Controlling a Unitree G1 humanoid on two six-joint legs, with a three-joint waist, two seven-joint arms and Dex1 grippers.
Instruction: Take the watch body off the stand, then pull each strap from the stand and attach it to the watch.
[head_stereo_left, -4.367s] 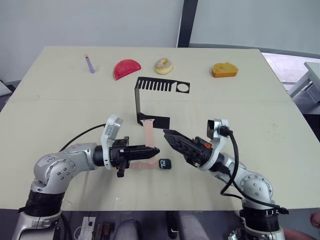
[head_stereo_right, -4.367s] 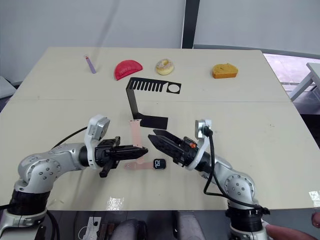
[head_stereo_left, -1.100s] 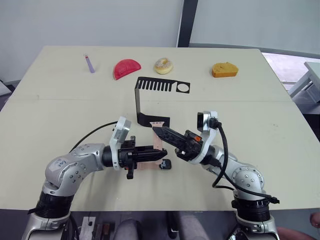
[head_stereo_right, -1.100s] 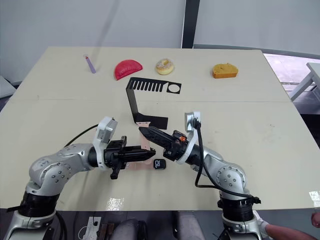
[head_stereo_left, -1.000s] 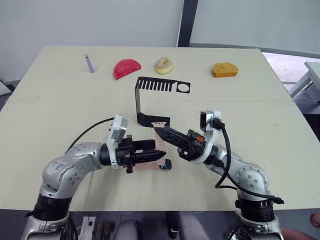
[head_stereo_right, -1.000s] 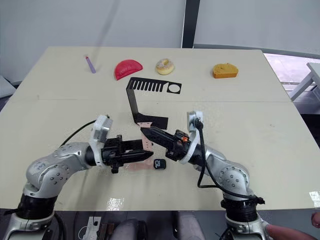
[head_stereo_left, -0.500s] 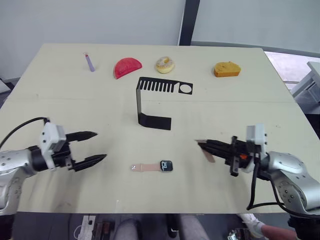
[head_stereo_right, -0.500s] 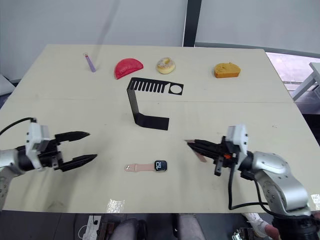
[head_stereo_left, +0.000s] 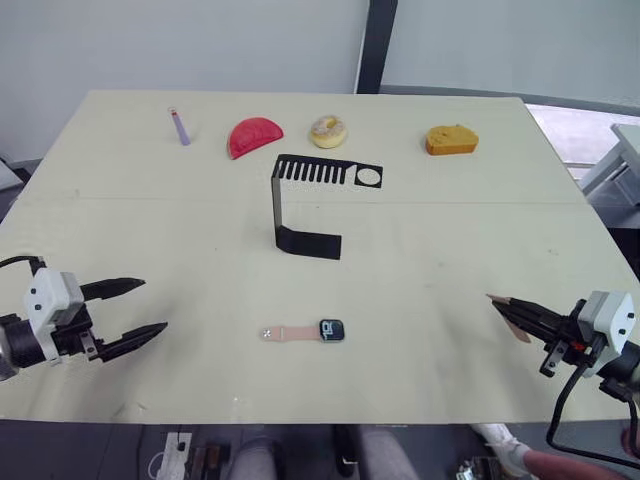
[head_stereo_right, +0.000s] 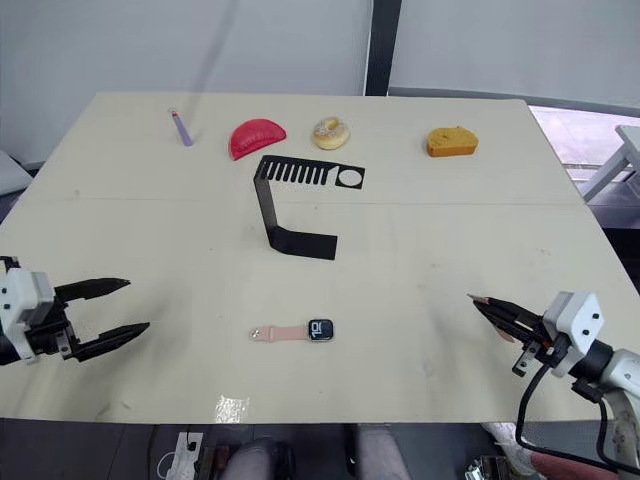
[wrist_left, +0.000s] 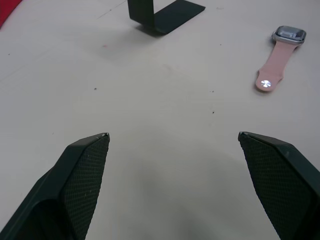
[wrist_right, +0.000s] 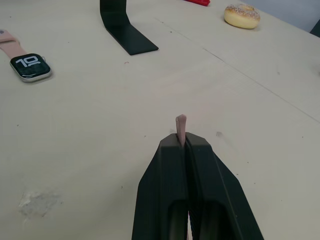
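Watch body (head_stereo_left: 331, 329) lies flat on the table (head_stereo_left: 450, 240), screen up, with one pink strap (head_stereo_left: 290, 333) already attached on its left side. It sits in front of the stand (head_stereo_left: 300, 205), well apart from it. The second strap (wrist_right: 180, 124) is pinched in the right gripper (head_stereo_left: 503, 305) — fingers closed on it, a short pink end poking past the tips — near the table's right front edge. Left gripper (head_stereo_left: 132, 310) hovers near the left front edge, fingers spread wide, holding nothing. At the far edge (away from the watch): purple stick (head_stereo_left: 180, 128), red wedge (head_stereo_left: 252, 137), doughnut (head_stereo_left: 327, 131), orange piece (head_stereo_left: 449, 139).
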